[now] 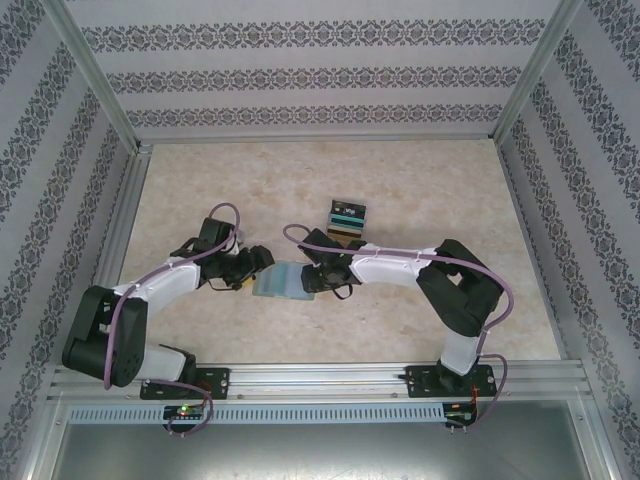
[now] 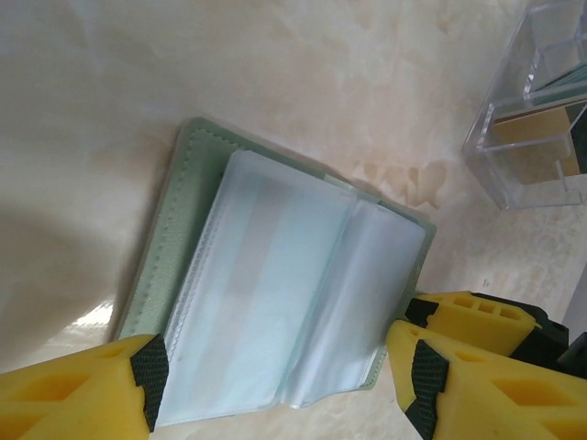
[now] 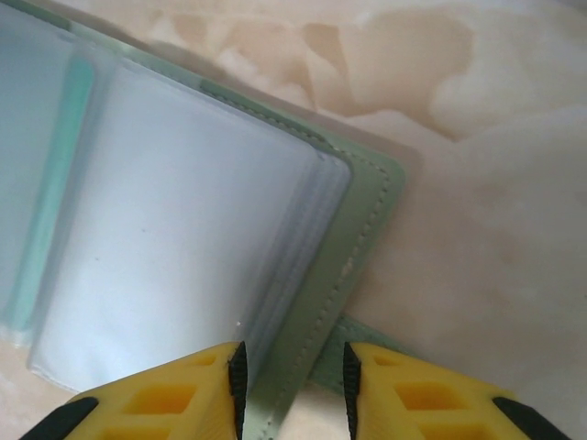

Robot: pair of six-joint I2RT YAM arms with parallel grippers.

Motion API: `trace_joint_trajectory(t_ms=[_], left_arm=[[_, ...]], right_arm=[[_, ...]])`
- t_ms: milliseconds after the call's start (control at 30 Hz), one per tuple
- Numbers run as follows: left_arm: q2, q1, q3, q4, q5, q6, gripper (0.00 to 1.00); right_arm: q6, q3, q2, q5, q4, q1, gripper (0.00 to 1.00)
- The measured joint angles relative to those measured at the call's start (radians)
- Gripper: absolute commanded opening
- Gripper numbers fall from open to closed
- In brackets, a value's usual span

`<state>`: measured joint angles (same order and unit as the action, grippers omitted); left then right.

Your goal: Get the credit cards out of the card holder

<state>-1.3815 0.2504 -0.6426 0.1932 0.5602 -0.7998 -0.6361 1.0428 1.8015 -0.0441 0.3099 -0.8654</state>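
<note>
from above, the card holder [image 1: 278, 281] lies opened flat on the pale table [image 1: 420, 190], its blue-grey inside facing up, with both arms bent in toward it. the left gripper [image 1: 247, 272] sits at the holder's left side and the right gripper [image 1: 312, 277] at its right, most likely so one can steady it while the other works the pockets. beyond the holder and a little to its right is a staggered pile of credit cards [image 1: 347, 218], black, teal and tan, well apart from it. in the left wrist view the claw is spread wide, and the holder's near edge fills the space between its two black pads [image 2: 149, 376]. each pad is still above the table, short of the holder, so they do not press it. the clear sleeves [image 2: 275, 293] fan open here, and past the holder's far right corner a clear box [image 2: 514, 156] shows a tan card inside. in the right wrist view the claw is drawn in narrow, with the holder's stitched green cover [image 3: 367, 197] running down into the gap. it looks set to pinch that edge, but i cannot tell if it truly grips. a teal strip [image 3: 55, 202] deeper in the sleeves looks like a card not yet out.
</note>
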Motion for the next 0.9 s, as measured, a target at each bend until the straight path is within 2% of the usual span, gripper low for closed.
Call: trace_joint_trajectory(t_ms=[200,900], left_arm=[[-0.035,0.011,-0.017,-0.026,0.016,0.009,0.73],[-0.112,0.03,-0.031,-0.044,0.019,0.031,0.73]], right_arm=[[-0.012,-0.009,0.002,-0.01,-0.011,0.008,0.21],[-0.013,0.009,0.022,-0.031,-0.016,0.013,0.21]])
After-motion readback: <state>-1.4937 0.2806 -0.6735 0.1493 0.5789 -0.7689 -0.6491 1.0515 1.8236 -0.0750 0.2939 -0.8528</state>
